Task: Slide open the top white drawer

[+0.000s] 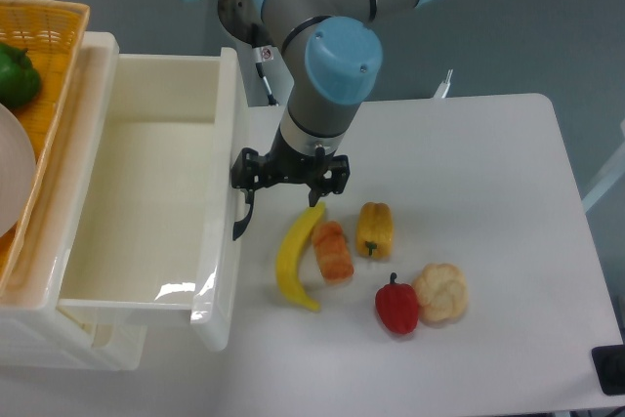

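**Drawer Stands Open Beside Robot Arm**

While the glossy cream-white top drawer (146, 192) juts far out of its cabinet at the left of the white surface (488, 192), the black two-finger gripper (290, 179) hovers just beside its curved black handle (242, 219), fingers spread and released. A yellow banana (296, 257) lies nearby.

Glossy cream-white plastic top drawer (146, 202) stands pulled out at the white worktop's (488, 163) left edge, curved black handle (241, 217) on its front. Black two-finger pincer (290, 175) just right of the handle. Woven yellow wicker basket (44, 36) on the cabinet, left of the drawer. Near the worktop's front edge, left to right: yellow banana (296, 259), orange croissant-shaped piece (333, 250), yellow bell pepper (374, 229), red bell pepper (397, 306), pale bread roll (440, 292).
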